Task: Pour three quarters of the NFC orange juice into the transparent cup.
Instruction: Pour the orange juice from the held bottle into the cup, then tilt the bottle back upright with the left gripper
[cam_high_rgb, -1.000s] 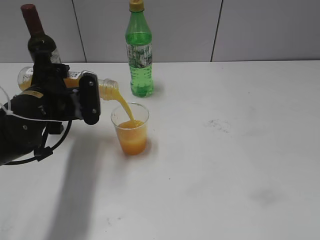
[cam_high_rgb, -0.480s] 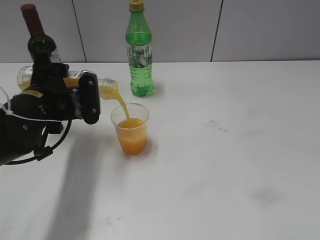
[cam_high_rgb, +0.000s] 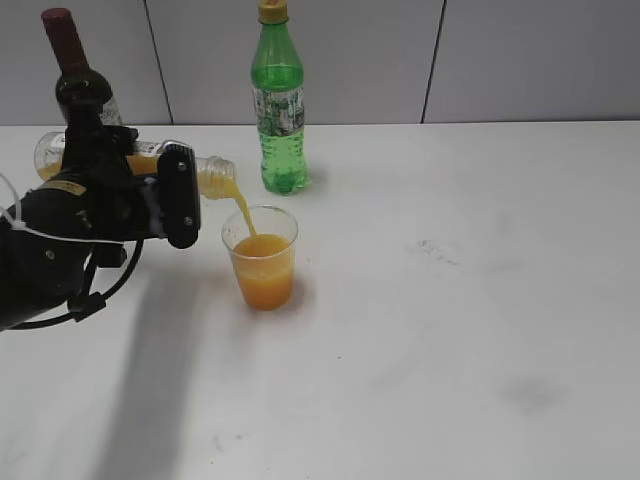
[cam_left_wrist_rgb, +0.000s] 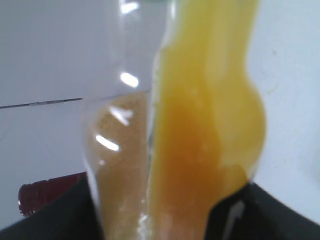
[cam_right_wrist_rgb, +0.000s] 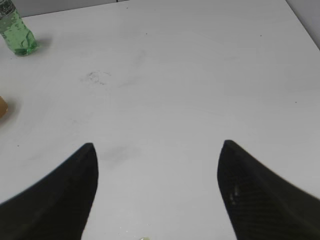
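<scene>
Surface: white table (cam_high_rgb: 450, 350) with faint grey smudges, backed by a pale panelled wall.
Left gripper: the left gripper (cam_high_rgb: 150, 195) is at the left of the exterior view, jaws pinched on the body of the NFC orange juice (cam_high_rgb: 205, 172), which is held lying almost level.
Juice bottle: its capless neck points right, over the near-left rim of the transparent cup (cam_high_rgb: 262, 262); its base end sticks out to the left behind the arm. The left wrist view shows the clear body close up, juice pooled along one side and the other side drained.
Stream: a thin arc of orange juice (cam_high_rgb: 243, 212) falls from the neck into the cup.
Cup: upright on the table, just right of the gripper, filled with juice past the halfway mark.
Green bottle: a green bottle with yellow cap (cam_high_rgb: 277, 100) is upright behind the cup, near the wall, apart from it.
Wine bottle: a dark wine bottle (cam_high_rgb: 75, 75) with a red capsule is behind the left arm.
Right gripper: the right gripper (cam_right_wrist_rgb: 157, 170) hangs above bare table, jaws spread wide with nothing between them; it is outside the exterior view.
</scene>
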